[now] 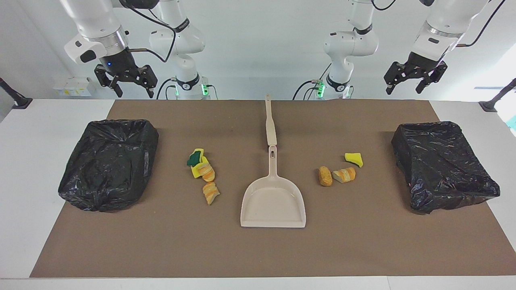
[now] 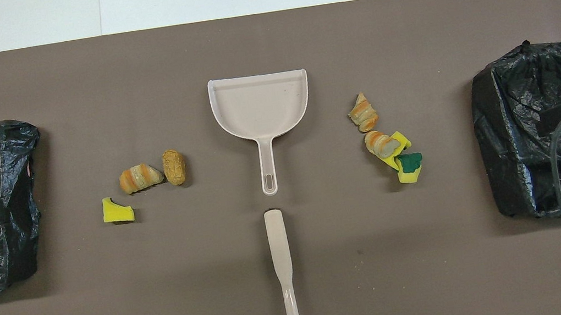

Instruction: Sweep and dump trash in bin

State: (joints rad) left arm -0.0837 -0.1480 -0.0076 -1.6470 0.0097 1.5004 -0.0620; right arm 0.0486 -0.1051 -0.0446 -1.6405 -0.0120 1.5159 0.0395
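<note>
Both hands, left hand (image 1: 415, 80) and right hand (image 1: 127, 82), seemingly open, above bins.

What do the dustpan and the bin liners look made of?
The dustpan looks like rigid moulded plastic: beige, smooth, slightly glossy, with thin raised walls. Both bin liners, at the right arm's end and the left arm's end, look like thin black plastic film, crinkled and shiny.

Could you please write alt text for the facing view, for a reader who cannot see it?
A beige dustpan lies mid-mat with a beige brush beside its handle, nearer the robots. Sponge and bread scraps sit in two clusters, one toward the right arm's end, one toward the left arm's. Beside each cluster is a black-lined bin; the open right gripper and left gripper wait above.
</note>
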